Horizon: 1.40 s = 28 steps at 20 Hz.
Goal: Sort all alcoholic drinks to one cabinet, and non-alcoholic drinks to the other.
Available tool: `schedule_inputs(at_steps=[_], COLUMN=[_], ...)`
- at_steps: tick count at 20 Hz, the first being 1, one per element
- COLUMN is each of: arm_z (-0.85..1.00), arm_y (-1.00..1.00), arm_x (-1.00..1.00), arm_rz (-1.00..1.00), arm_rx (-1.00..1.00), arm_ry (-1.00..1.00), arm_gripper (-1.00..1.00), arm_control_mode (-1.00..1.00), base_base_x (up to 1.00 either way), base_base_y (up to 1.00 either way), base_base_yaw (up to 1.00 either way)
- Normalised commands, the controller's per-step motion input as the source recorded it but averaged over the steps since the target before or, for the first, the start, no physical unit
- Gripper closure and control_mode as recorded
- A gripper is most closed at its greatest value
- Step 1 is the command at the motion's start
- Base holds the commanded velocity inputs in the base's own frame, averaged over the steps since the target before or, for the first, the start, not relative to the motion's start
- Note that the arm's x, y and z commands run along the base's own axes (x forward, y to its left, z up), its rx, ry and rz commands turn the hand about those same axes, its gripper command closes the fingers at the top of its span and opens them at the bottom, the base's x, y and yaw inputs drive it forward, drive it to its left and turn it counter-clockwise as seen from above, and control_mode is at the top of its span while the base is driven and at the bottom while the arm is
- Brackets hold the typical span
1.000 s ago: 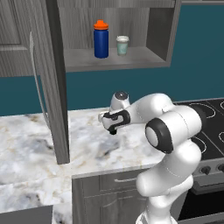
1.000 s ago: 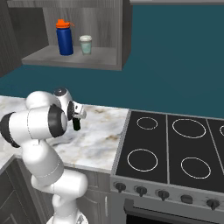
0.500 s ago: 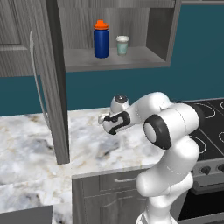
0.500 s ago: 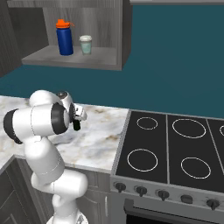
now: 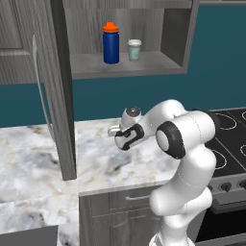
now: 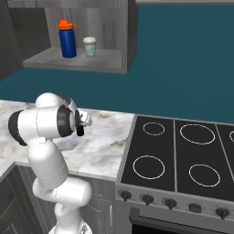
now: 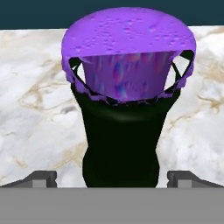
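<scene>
Purple-capped green bottle upright on marble tabletop, between spread fingertips of hand; hand open, nothing gripped. Step: grasping alcoholic drink. Next: close on neck, lift toward cabinet

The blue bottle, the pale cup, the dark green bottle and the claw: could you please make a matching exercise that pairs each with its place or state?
Things:
1. blue bottle
2. pale cup
3. dark green bottle
4. claw

Places or states:
A. purple cap, on the marble counter
B. open, fingertips either side of a bottle's neck
C. white lid, on the cabinet shelf
D. orange cap, on the cabinet shelf

Pairs: 1-D, 2-C, 3-A, 4-B
</scene>
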Motion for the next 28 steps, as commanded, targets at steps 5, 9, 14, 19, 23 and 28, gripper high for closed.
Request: schedule_inputs(at_steps=[5, 9, 14, 19, 23, 28], arm_z=[-0.03, -0.01, 0.02, 0.39, 0.88, 0.79], arm_y=[0.00, 0.01, 0.01, 0.00, -0.05, -0.14], arm_x=[0.12, 0.03, 0.00, -0.08, -0.52, -0.50], arm_rz=[0.00, 0.00, 0.00, 0.00, 0.00, 0.00], arm_rx=[0.00, 0.00, 0.00, 0.00, 0.00, 0.00], arm_ry=[-0.01, 0.00, 0.04, 0.02, 0.00, 0.00], arm_gripper=[-1.00, 1.00, 1.00, 1.00, 1.00, 1.00], arm_control_mode=[-1.00, -1.00, -1.00, -1.00, -1.00, -1.00], base_base_x=[0.00, 0.00, 0.00, 0.00, 0.00, 0.00], base_base_y=[0.00, 0.00, 0.00, 0.00, 0.00, 0.00], base_base_yaw=[0.00, 0.00, 0.00, 0.00, 0.00, 0.00])
